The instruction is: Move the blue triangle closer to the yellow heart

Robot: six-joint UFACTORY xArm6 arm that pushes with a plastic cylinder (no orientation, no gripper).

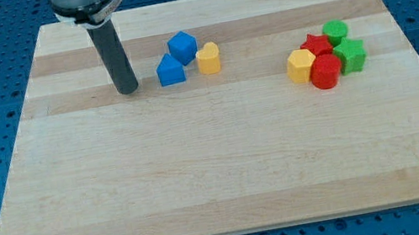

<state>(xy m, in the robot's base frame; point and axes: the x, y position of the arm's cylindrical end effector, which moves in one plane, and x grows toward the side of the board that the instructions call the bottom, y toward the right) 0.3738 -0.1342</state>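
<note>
As the frame stands: the job looks nearly finished, with only a small gap left to close.
Bench [228, 174]: a pale wooden board carrying two separate groups of blocks.
Tip [129, 89]: down on the bench just to the view's left of the blue triangle, near it but not touching.
Jaws: none fitted; the arm ends in a plain dark rod, so nothing is clasped or let go.
Blue triangle [170, 70]: lies just beside the yellow heart, on its left and slightly lower in the view.
Yellow heart [209, 58]: sits at the right end of the left-hand group, with a narrow strip of board visible between it and the triangle.
Blue cube [182, 47]: rests just above both, touching or nearly touching the triangle; contact cannot be settled from this view.
Done: the triangle is already near the heart.
Left: judging by the layout, one short push toward the view's right would close the gap.
Risk: such a push might also nudge the cube.
Far group: yellow block [301, 65], red star [317, 44], red block [326, 72], green block [335, 31] and green star [350, 55] are packed together well apart at the right.
</note>
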